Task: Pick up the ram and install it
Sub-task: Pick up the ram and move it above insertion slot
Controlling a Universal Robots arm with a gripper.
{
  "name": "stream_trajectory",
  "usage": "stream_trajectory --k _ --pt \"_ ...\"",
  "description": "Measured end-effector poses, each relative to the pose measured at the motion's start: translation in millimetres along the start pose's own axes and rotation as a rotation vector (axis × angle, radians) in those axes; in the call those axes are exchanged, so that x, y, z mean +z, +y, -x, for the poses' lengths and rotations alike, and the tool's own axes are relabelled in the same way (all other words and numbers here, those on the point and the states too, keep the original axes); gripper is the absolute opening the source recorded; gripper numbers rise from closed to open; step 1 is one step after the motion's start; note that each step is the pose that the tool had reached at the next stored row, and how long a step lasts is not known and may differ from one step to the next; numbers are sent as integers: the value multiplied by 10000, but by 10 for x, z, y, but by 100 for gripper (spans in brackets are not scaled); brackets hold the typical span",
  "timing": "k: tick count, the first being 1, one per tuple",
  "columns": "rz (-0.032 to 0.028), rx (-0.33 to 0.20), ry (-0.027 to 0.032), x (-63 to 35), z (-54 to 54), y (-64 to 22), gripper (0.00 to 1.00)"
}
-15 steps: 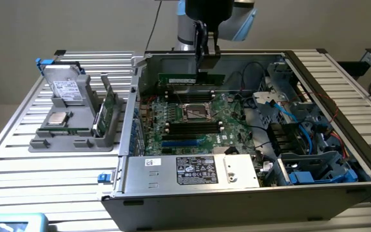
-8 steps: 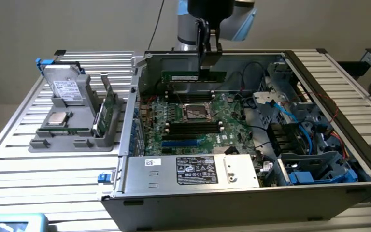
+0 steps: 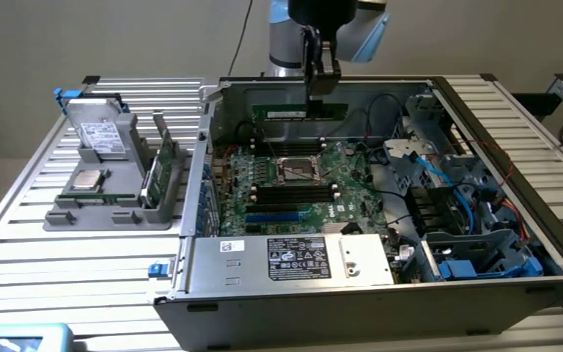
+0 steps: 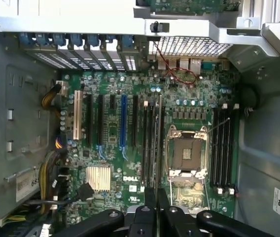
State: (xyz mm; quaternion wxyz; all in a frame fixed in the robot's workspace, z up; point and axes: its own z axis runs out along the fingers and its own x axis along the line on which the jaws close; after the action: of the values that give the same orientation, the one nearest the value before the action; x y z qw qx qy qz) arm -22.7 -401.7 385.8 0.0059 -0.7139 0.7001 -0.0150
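Step in hand: carry and alignment. Pick-up looks done, seating not yet done.

- Gripper (image 3: 319, 94) is closed on the ram (image 3: 287, 112), pinching it near the middle of its top edge. The stick hangs level with its long side horizontal.
- The ram is inside the open computer case (image 3: 360, 326), above the motherboard (image 3: 345, 202). It sits over the bank of memory slots (image 3: 292, 135) on the near side of the CPU socket (image 3: 299, 171). It appears to be clear of the board. I cannot tell how much height remains.
- Wrist view: the ram (image 4: 158, 143) shows edge-on as a thin strip running out from the gripper (image 4: 157, 200). It lies parallel to the memory slots (image 4: 149, 143) and just beside the CPU socket (image 4: 187, 154). Which slot of the bank it lines up with I cannot tell.
- The parts holder (image 3: 105, 202) stands on the worktop (image 3: 17, 249) at the exterior view's left, well apart from the gripper.

Judgement on what installing calls for:
- Stick centred along one slot, with no skew.
- Notch matched to the slot key.
- Straight downward press with even force on both ends.
- Risk: a slight tilt or offset would land the edge on the slot wall or a latch.
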Motion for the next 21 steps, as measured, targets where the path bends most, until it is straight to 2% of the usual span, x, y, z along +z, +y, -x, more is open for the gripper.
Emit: stream_trajectory --k 5,7,9,12,13,21 --pt "-5 6 0 80 41 -23 13" --pt "-6 12 25 106 67 -28 13" --pt "-3 18 122 119 80 -30 13" --pt "2 28 338 133 91 -30 13" --pt "3 32 353 147 100 -30 13" --pt "28 36 353 277 114 -31 13"
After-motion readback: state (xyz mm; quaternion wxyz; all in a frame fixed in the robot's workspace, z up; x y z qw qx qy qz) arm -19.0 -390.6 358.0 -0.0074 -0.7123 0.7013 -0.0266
